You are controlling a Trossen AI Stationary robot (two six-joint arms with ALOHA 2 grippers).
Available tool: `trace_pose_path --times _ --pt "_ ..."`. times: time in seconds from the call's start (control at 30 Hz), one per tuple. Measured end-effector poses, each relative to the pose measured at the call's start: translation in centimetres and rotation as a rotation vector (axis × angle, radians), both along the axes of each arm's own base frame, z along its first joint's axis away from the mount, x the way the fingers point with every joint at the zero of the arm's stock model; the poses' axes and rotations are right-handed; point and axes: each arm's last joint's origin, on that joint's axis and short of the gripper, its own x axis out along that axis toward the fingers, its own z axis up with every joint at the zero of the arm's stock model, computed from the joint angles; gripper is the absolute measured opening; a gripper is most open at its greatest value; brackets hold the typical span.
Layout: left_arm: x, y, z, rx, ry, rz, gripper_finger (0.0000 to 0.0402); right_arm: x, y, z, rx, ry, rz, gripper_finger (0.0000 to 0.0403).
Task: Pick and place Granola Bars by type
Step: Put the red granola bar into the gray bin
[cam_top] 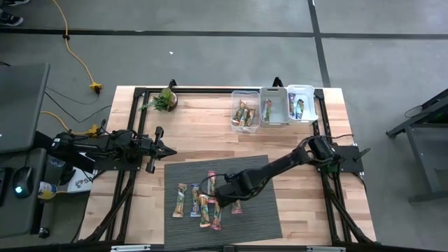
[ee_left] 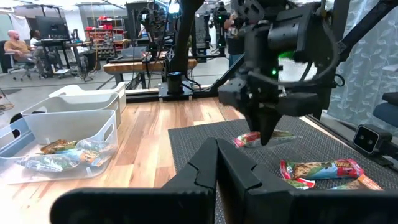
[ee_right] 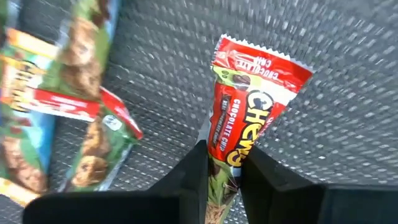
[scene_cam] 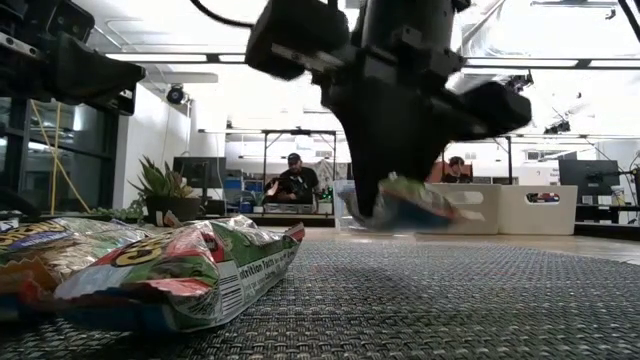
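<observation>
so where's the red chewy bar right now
The red Chewy bar is pinched in the right gripper over the grey mat, just right of the row of loose bars.

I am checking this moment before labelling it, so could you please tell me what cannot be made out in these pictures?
- Right gripper, shut on the red granola bar: right wrist view, its fingers hide the bar's lower end.
- High view: the same gripper covers that bar, and the mat's other bars are too small to tell type.
- Three clear bins: contents too small to count, high view.
- Low view: a near wrapper blocks the bars behind.
- Left gripper, shut, waits aside.
</observation>
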Motion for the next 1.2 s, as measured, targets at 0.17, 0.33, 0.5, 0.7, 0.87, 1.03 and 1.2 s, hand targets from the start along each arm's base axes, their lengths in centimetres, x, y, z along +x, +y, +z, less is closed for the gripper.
trace_pose_path --times 0.17,0.33,0.5,0.7,0.87,1.03,1.2 --pt "0.0 0.0 0.0 0.0 0.0 0.0 0.0001 0.6 -0.1 3.4 -0.11 -0.049 0.03 0.0055" --pt "0.0 0.0 0.0 0.0 0.0 0.0 0.0001 1.1 -0.5 7.5 -0.279 -0.14 0.06 0.0049" --pt "0.0 0.0 0.0 0.0 0.0 0.0 0.0001 1.2 -1.0 11.4 -0.454 -0.224 0.09 0.0049" --pt "0.0 0.0 0.0 0.0 0.0 0.0 0.0001 1.1 -2.1 15.1 -0.625 -0.284 0.125 0.0046" --pt "0.0 0.0 0.0 0.0 0.0 0.0 0.0001 1.2 -3.4 17.0 -0.77 -0.3 0.155 0.0046" --pt "0.0 0.0 0.0 0.0 0.0 0.0 0.0001 1.1 -6.0 17.6 -0.832 -0.24 0.163 0.0046" --pt "0.0 0.0 0.0 0.0 0.0 0.0 0.0001 1.1 -9.0 18.0 -0.862 -0.159 0.176 0.0046"
